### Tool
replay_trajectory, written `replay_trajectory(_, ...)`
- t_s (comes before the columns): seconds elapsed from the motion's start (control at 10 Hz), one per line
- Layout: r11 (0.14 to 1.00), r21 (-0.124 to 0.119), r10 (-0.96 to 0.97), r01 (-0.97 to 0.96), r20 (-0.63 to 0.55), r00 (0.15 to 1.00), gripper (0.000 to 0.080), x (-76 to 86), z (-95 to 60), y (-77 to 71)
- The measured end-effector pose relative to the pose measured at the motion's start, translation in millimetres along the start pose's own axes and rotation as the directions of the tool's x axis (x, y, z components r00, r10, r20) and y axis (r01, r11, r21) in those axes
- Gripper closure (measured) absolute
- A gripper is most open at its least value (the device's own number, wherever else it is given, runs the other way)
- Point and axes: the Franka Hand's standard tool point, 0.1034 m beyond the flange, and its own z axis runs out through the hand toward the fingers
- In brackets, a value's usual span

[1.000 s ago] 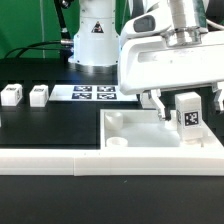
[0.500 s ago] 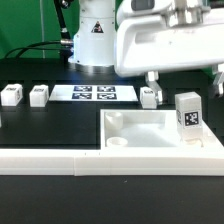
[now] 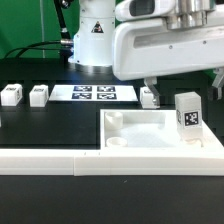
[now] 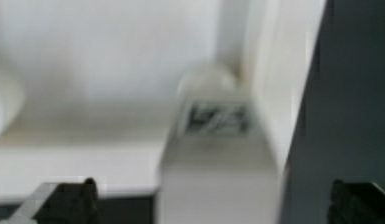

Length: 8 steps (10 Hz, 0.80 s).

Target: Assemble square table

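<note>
The square table's white slab [image 3: 160,147] lies at the exterior view's lower right, with a round socket [image 3: 118,143] at its near corner. One tagged white leg [image 3: 186,112] stands upright on the slab's right side. My gripper [image 3: 184,84] hangs open and empty just above that leg, its fingers apart on either side and not touching it. In the wrist view the leg [image 4: 217,112] stands below, between my dark fingertips [image 4: 64,202], with the gripper [image 4: 210,205] open over it. Three more legs lie on the black table: two at the left [image 3: 10,95] [image 3: 38,95] and one behind the slab [image 3: 150,97].
The marker board [image 3: 92,94] lies flat at the back centre. A long white L-shaped rail [image 3: 50,158] runs along the front and borders the slab. The robot base [image 3: 95,35] stands behind the marker board.
The gripper has risen from around the upright leg, which stays standing on the slab. Most of the rise came early; it has moved only slightly since.
</note>
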Motion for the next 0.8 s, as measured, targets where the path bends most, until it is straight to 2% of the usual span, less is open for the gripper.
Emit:
replay_trajectory(0.2,1.0,0.011,0.013,-0.014,0.105,0.994,0.0151,2.7,-4.5,-12.4)
replay_trajectory(0.3,1.0,0.013,0.012,-0.013,0.096,0.995,0.0151,8.4,-3.9,-14.1)
replay_trajectory(0.8,1.0,0.008,0.017,-0.017,0.06,0.998,0.0151,11.7,5.5,-7.9)
